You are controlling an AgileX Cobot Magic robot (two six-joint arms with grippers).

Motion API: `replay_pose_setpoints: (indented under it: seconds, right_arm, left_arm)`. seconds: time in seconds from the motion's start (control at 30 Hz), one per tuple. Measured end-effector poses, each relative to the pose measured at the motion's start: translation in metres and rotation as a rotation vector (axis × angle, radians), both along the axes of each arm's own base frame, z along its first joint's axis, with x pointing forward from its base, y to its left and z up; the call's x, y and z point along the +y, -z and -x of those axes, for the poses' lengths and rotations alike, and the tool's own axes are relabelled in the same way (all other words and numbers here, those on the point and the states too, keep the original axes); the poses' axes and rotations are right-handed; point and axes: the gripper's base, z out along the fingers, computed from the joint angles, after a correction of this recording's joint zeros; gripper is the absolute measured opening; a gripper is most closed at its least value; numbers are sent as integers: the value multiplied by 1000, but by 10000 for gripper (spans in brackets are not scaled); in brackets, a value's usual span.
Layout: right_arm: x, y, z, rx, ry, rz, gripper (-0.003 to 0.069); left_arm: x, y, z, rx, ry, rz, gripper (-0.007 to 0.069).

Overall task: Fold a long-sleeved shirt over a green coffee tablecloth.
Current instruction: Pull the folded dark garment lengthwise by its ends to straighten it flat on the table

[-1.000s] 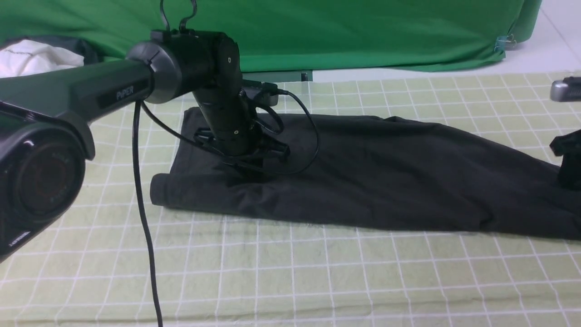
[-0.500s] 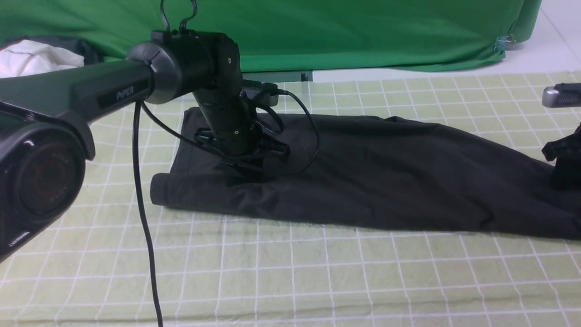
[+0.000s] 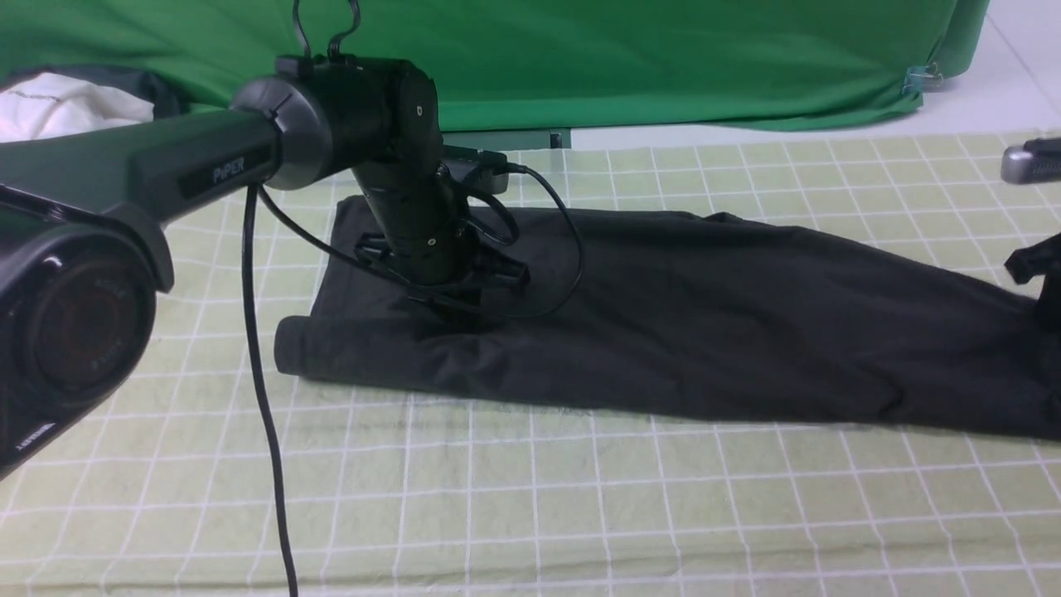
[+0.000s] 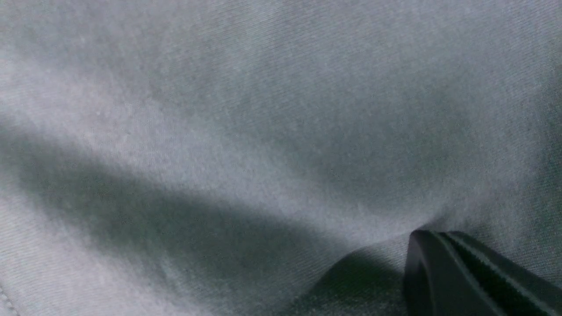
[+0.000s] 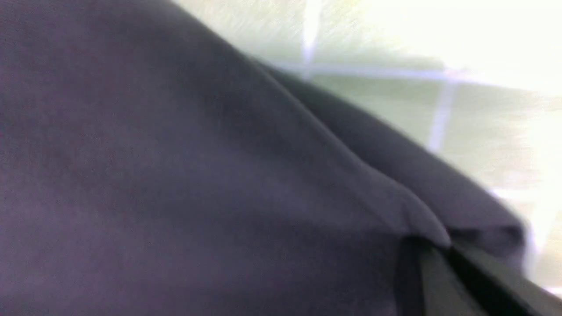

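Left gripper is being pressed straight down into the left end of the long-sleeved shirt, its jaws closed together. In the left wrist view its fingers are being shown shut side by side, with the knit puckering toward their tips. No fabric is apparently being held there, though the contact itself is hidden. The left arm is being reached in from the left edge of the front view. Its forearm is being kept nearly level and its wrist is being bent steeply down over the shirt. A black cable is being hung from the arm down to the near edge of the frame.

The shirt is being laid as a long dark band across the green coffee tablecloth, from left of centre out to the right edge. Its left end is being doubled into a rounded fold.

At the far right, the right gripper is being seen only in part, set low on the shirt's right end. In the right wrist view its fingers are being closed tight on a folded edge of the shirt. The blurred, white-lined tablecloth is being shown just beyond that edge.
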Motion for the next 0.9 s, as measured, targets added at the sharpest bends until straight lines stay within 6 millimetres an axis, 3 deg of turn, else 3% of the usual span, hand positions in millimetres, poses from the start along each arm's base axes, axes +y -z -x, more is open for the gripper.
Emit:
replay_pose_setpoints:
  seconds: [0.13,0.3,0.43,0.53,0.63,0.77,0.9]
  right_arm:
    - [-4,-5,-1,-35,5,15,29]
    - [-8,5,-8,-71,6,36,55]
    - [-16,7,-11,-89,47,106,216]
    - [-22,-8,-7,-62,146,138,419]
    - [-21,-27,2,-37,198,137,498]
    - [-18,-54,18,0,228,135,525]
    - [-19,-55,24,32,240,129,540]
  left_arm:
    - [0,0,0,-1,0,0,11]
    - [0,0,0,-1,0,0,11]
    - [0,0,0,-1,0,0,11]
    - [1,-4,1,-10,-7,-3,11]
    - [3,-13,2,-31,-6,-12,11]
    - [7,-60,9,-136,-16,0,11]
    - [13,-97,21,-214,-35,6,11]
